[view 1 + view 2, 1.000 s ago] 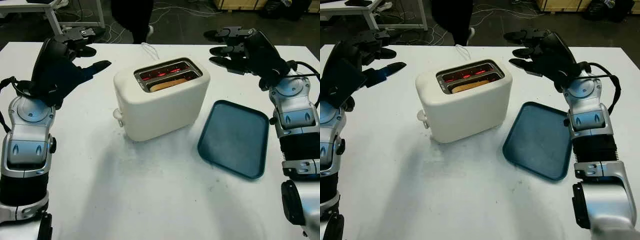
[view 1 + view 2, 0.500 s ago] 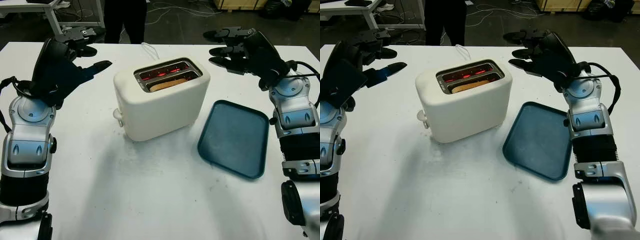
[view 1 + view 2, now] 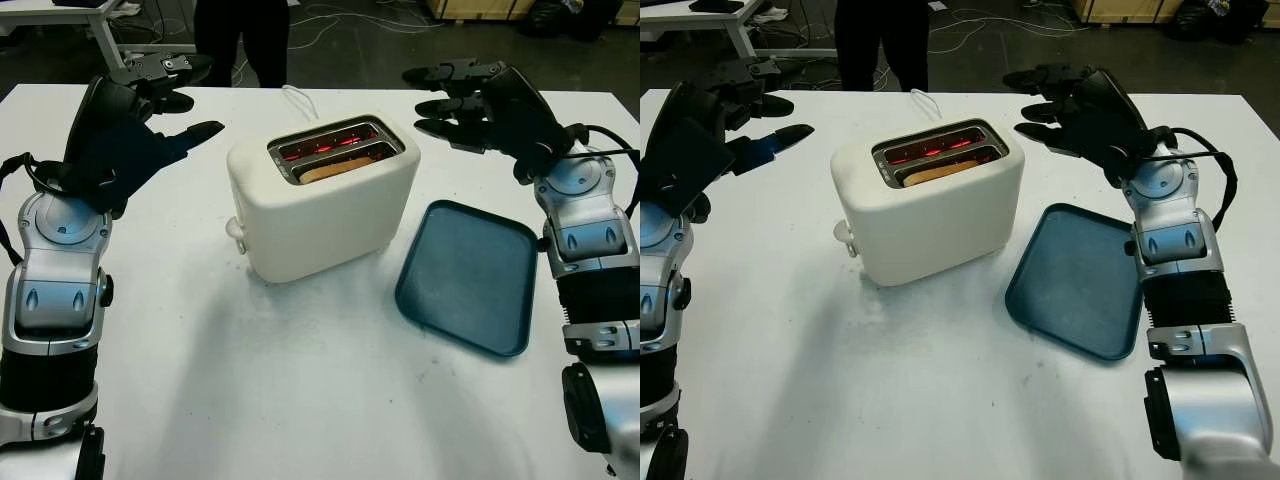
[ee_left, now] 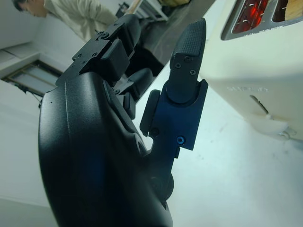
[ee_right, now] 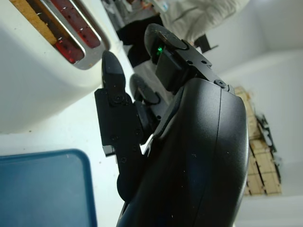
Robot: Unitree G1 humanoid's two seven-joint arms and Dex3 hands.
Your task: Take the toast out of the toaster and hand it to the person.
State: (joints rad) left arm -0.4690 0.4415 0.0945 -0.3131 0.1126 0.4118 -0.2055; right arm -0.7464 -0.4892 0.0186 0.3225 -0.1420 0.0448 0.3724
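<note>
A cream two-slot toaster (image 3: 322,200) stands mid-table, its far slot glowing red. A slice of toast (image 3: 338,168) sits low in the near slot, its brown edge also seen in the right wrist view (image 5: 27,16). My right hand (image 3: 452,100) hovers open beyond the toaster's right end, above the table. My left hand (image 3: 170,100) is open, raised off the table to the toaster's left. A person (image 3: 243,38) in dark trousers stands behind the table's far edge.
A dark blue tray (image 3: 468,274) lies flat to the right of the toaster. The toaster's white cord (image 3: 297,100) runs off the far edge. The white table (image 3: 300,400) is bare in front.
My right hand has edged slightly left toward the toaster. The person behind the table has shifted left. The left hand and toaster are unmoved.
</note>
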